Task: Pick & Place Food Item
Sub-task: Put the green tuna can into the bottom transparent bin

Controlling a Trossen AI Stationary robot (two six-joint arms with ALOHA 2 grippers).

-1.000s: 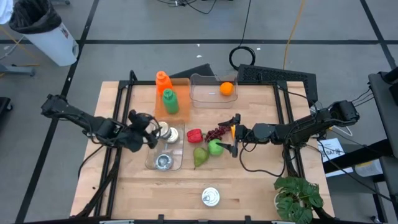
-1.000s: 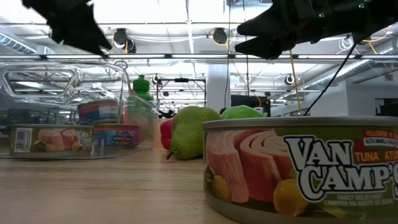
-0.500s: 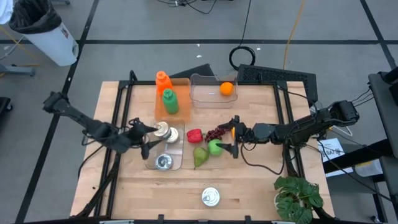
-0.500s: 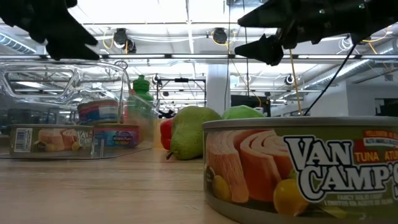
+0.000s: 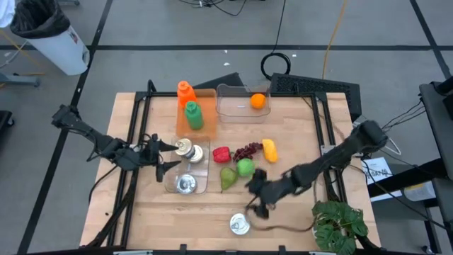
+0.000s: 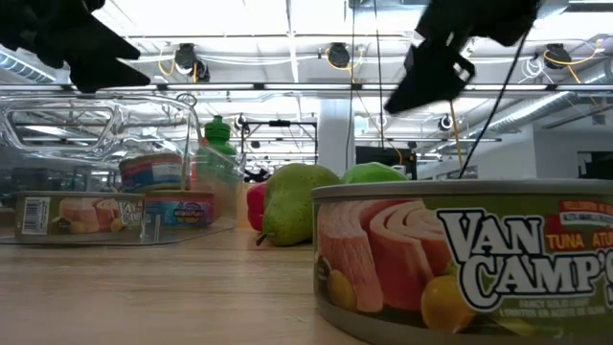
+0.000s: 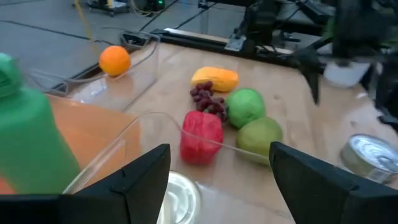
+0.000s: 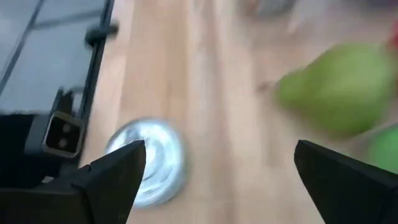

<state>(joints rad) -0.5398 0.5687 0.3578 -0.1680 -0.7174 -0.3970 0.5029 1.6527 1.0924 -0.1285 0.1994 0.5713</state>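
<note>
Cans (image 5: 185, 167) sit in a clear tray (image 5: 204, 185) just ahead of the left end effector (image 5: 161, 155), which hangs with fingers spread and empty at the tray's left edge, its arm reaching in low from the worktop's (image 5: 297, 227) left side. Right of the tray lie the pepper (image 5: 221, 154), pear (image 5: 228, 178), apple (image 5: 245, 168), grapes (image 5: 245, 150) and a yellow fruit (image 5: 269, 149). The right end effector (image 5: 257, 197), wide open and empty, has swung from the fruit down toward the lone tuna can (image 5: 240, 224), its arm stretched diagonally from the right.
</note>
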